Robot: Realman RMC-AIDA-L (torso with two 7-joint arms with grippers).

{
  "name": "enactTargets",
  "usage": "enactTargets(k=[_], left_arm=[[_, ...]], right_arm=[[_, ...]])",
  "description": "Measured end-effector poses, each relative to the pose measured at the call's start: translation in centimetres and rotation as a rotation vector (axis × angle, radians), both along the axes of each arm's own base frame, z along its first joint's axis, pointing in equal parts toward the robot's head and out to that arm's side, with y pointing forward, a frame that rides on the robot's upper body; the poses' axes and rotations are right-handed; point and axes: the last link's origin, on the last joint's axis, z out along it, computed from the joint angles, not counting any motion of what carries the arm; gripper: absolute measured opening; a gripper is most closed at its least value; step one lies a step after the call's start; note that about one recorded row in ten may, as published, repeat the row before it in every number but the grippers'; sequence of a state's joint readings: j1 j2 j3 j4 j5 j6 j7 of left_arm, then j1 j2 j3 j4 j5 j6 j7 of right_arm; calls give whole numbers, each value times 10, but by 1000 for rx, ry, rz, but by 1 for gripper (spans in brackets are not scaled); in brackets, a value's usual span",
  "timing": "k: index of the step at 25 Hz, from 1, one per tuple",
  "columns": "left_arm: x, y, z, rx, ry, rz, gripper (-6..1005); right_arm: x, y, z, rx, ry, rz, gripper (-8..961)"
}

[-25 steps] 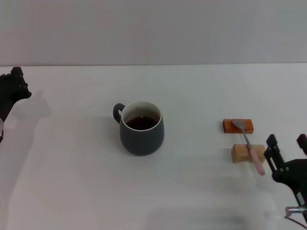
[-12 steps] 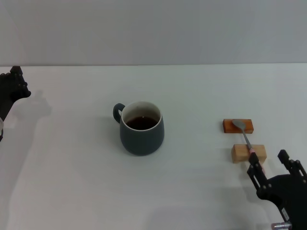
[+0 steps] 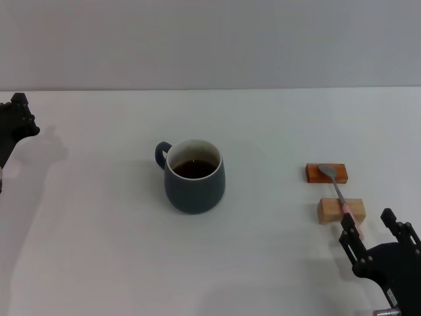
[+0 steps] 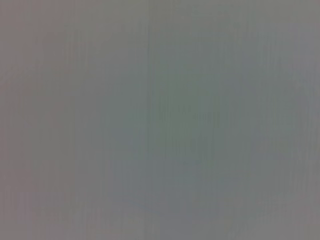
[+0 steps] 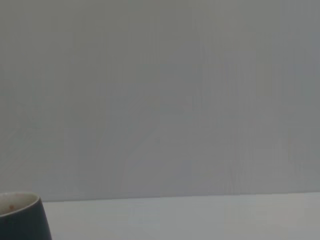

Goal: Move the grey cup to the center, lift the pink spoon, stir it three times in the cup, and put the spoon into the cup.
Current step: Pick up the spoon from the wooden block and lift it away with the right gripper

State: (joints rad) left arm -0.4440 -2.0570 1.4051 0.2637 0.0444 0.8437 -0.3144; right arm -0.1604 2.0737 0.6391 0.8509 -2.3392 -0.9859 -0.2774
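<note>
The grey cup [image 3: 193, 176] stands upright near the middle of the white table, holding dark liquid, its handle toward the back left. Its rim also shows in the right wrist view [image 5: 22, 215]. The pink spoon [image 3: 340, 195] lies across two blocks at the right, its silver bowl on the orange-brown block [image 3: 325, 173] and its neck on the light wooden block [image 3: 340, 210]. My right gripper [image 3: 375, 229] is open just in front of the spoon's pink handle end, low at the right front. My left gripper [image 3: 14, 122] is at the far left edge.
The white table [image 3: 99, 224] runs to a grey wall behind. The left wrist view shows only a plain grey surface.
My right gripper has moved down and left, toward the spoon handle, and now stands just below the wooden block. The left arm has drawn slightly left. Cup and spoon have not moved.
</note>
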Motion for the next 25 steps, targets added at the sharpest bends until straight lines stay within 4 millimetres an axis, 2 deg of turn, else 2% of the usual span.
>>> enactTargets(k=[9,25], left_arm=[[-1,-1,0,1,-2,1,1],[0,-2,0,5,-6,-5,2]], right_arm=[[11,5,-2,-33,45,-15,670],[13,10,-9,-76,60,-4,669]])
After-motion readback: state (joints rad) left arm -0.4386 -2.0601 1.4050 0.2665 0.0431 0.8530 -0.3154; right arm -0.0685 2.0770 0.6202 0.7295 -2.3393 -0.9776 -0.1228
